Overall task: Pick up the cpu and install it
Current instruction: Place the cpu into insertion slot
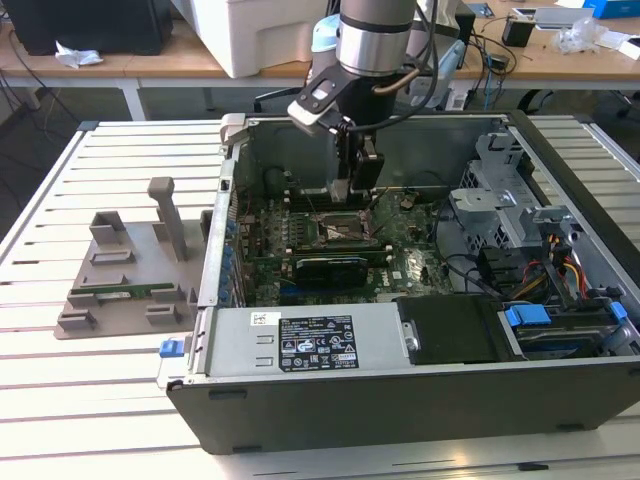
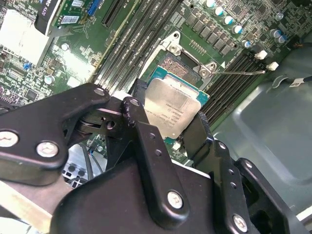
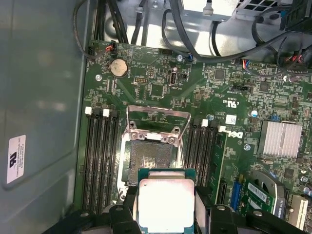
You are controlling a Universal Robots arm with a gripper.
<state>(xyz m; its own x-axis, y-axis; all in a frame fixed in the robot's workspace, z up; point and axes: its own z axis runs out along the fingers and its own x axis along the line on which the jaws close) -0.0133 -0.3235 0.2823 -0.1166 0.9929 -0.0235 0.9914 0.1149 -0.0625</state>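
My silver-and-grey robot arm (image 1: 375, 40) reaches down from above into the open black desktop computer case (image 1: 400, 400), which lies on its side on the white slatted worktop (image 1: 100, 400). The wrist points downward, and the black two-fingered claw (image 1: 352, 195) hangs over the middle of the green motherboard (image 1: 400, 265).

The claw is clamped on the flat, square, silver-topped cpu (image 2: 173, 105) with its thin green rim. In both wrist views I see a black finger (image 2: 146, 141) pressed against each of two opposite edges. The chip lies flat between the fingertips with its shiny side facing the cameras.

Under it is the open square processor socket (image 3: 148, 156), beside its raised metal retaining frame (image 3: 158, 117). In the first wrist view the chip overlaps one edge of the socket. I cannot tell whether the two touch.
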